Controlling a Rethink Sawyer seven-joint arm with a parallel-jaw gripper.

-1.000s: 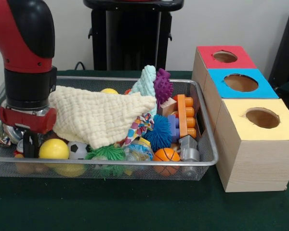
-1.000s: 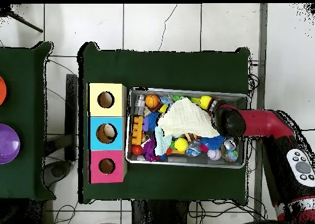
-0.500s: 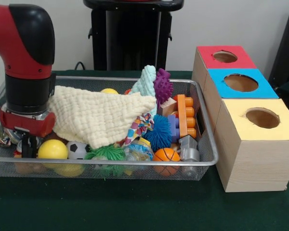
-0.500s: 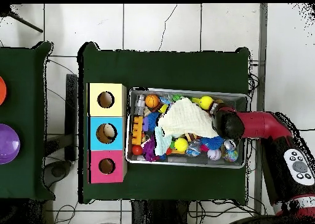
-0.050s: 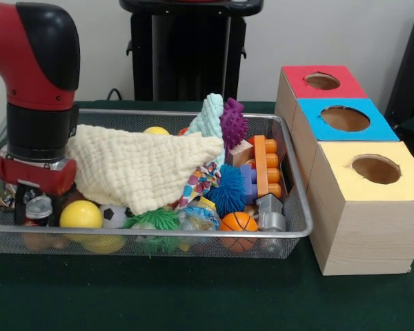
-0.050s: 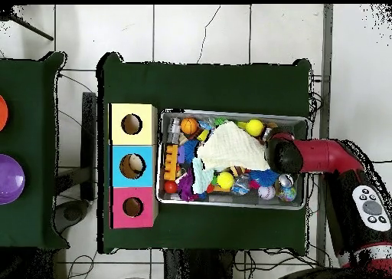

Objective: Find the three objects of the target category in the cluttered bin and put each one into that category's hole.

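Front view: wire bin [image 5: 193, 238] left on the table [image 5: 193, 296], three boxes [image 5: 345, 131] in a row just right of it. In the bin: cloth [image 5: 134, 165] over the toys, ball [image 5: 81, 214] front left, basketball [image 5: 238, 222] front right, blocks [image 5: 262, 169] at right end.

Red arm [image 5: 21, 48] with black rounded elbow cap, black cylindrical wrist, red collar, grey button panel [image 6: 370, 207]

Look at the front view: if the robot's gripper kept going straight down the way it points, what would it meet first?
Probably the small silver-topped toy directly under the gripper, beside the yellow ball, then the wire bin floor; depth is uncertain.
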